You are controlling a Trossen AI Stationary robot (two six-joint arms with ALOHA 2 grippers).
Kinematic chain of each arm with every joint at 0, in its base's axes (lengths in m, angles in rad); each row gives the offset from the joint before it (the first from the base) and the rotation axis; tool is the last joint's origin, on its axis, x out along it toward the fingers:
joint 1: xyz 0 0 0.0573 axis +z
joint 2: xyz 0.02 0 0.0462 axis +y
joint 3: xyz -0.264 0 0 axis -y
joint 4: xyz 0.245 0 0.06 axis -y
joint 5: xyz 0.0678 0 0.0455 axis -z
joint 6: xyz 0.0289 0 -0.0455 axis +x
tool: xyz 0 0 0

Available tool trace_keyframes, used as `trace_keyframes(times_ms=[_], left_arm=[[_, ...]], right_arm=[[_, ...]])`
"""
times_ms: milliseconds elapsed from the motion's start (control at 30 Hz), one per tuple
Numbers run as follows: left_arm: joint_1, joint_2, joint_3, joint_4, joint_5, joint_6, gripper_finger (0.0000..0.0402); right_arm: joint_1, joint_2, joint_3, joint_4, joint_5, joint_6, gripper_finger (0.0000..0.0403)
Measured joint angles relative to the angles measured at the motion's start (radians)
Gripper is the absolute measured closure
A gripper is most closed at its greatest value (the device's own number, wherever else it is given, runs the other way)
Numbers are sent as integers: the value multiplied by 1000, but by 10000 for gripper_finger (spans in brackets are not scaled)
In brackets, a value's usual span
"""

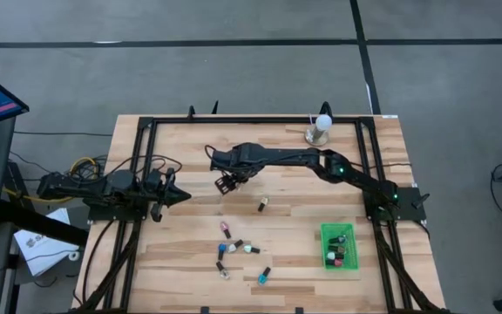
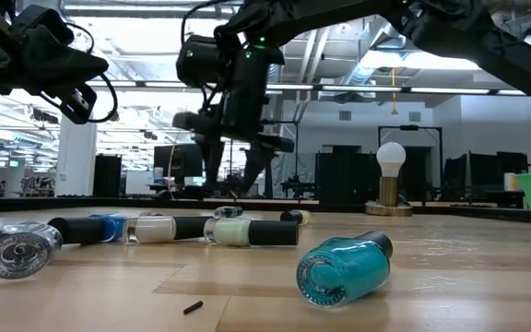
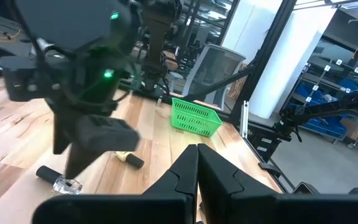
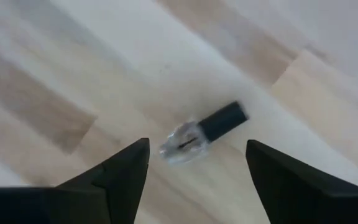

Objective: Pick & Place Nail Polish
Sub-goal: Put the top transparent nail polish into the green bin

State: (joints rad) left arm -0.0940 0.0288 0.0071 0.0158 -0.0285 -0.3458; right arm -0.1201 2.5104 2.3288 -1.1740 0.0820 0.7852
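Low view, near to far: teal nail polish bottle [image 2: 344, 268] lying on table [image 2: 450, 277], more bottles behind, right gripper [image 2: 236, 171] above, jaws spread, nothing held. Clear bottle [image 4: 201, 133] lying below its fingers. Left gripper [image 3: 197, 163] pressed together, parked at left edge.

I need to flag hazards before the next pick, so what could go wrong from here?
The clear bottle lies on its side under the right gripper, whose fingers stand open with nothing held; being round, it may roll as they close. It also seems to lie slantwise to the fingers, so the grip may slip. On the way to the green basket, the arm could brush the bottles scattered mid-table.
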Motion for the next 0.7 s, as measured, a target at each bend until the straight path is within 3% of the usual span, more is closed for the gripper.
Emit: trace_keyframes(times_ms=[700], left_arm=[[0,0,0,-1,28,0,401]], right_arm=[[10,48,2,18,-11,70,152]])
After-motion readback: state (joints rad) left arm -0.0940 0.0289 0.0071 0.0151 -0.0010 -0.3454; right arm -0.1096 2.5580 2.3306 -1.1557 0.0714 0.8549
